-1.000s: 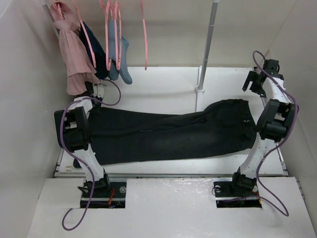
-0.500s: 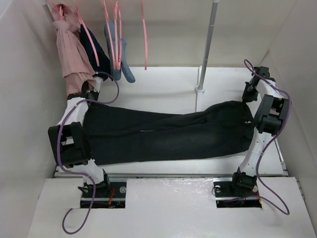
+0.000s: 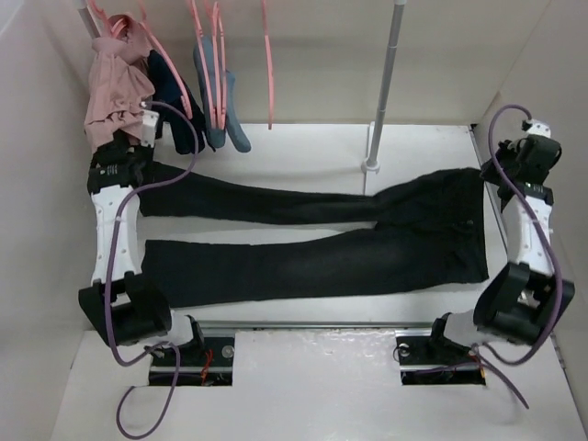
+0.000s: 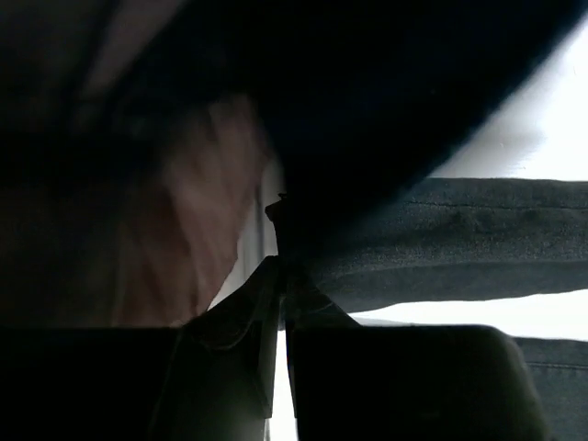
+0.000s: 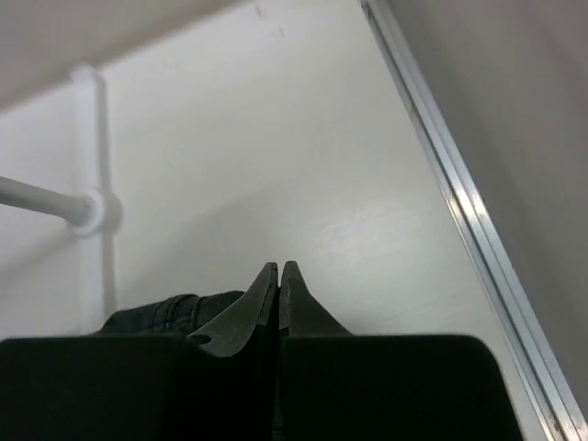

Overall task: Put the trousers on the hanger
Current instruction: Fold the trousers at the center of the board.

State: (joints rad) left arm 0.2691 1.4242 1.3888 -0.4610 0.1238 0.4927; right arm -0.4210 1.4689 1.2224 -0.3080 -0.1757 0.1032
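Dimly, left tool [image 4: 280, 271] pinches trousers [image 3: 312, 262] hem; right tool [image 5: 278, 271] closed, contents hidden.

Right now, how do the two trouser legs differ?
The far leg looks narrow and bunched, its cuff ending at the left gripper; the near leg lies wide and flat, its cuff lying free. Both are black and meet at the waistband on the right.

R gripper [image 5: 277, 268]: fingers [image 5: 246, 317] pressed together, nothing seen betw. tips, over white worktop [image 5: 276, 156]. Dark trousers [image 5: 152, 314] edge just L of fingers, low in frame. White pole [image 5: 37, 197] w/ round base far L. Metal rail [image 5: 459, 216] along R edge, wall [image 5: 533, 110] beyond.
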